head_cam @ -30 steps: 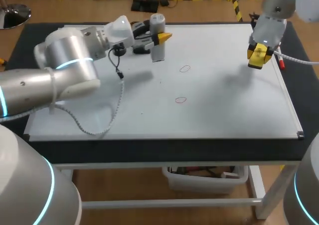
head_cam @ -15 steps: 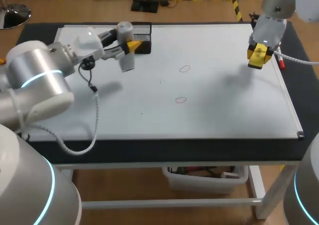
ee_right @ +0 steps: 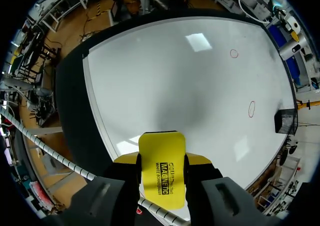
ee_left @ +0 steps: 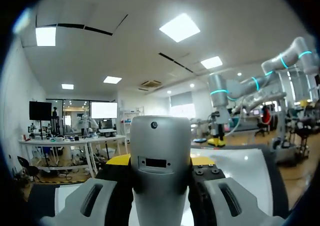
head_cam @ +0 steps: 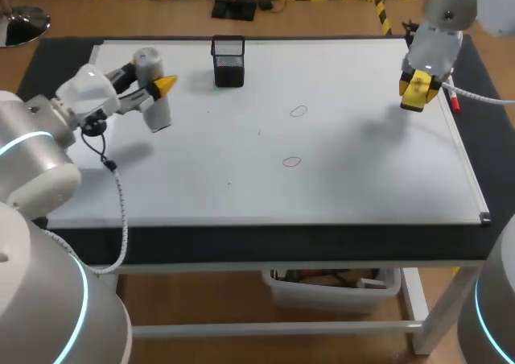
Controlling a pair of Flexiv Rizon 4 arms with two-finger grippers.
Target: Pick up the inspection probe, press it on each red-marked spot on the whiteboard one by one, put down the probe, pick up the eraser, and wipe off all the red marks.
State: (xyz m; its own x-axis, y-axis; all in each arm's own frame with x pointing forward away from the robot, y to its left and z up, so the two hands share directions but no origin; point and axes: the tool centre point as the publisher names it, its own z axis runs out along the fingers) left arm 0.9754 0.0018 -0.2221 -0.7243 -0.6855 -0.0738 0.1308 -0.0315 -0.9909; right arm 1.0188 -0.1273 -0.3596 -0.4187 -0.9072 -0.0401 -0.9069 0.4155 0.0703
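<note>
Head view: the left gripper (head_cam: 153, 86) sits in the upper left of the frame, its jaws clamped on the grey cylindrical inspection probe (head_cam: 159, 116), which hangs tilted above the white rectangular whiteboard (head_cam: 362, 171). A black mesh holder (head_cam: 228, 60) stands near it, at the upper middle of the board. Two small red ring marks lie near the centre, one (head_cam: 298, 111) above the other (head_cam: 292, 161). In the upper right the right gripper (head_cam: 419, 88) hangs over the board's far corner, its jaws closed on the flat yellow eraser (head_cam: 413, 98). In the left wrist view the probe stands upright between the fingers, pressed from both sides. In the right wrist view the eraser juts out between the fingers, with both marks well ahead.
</note>
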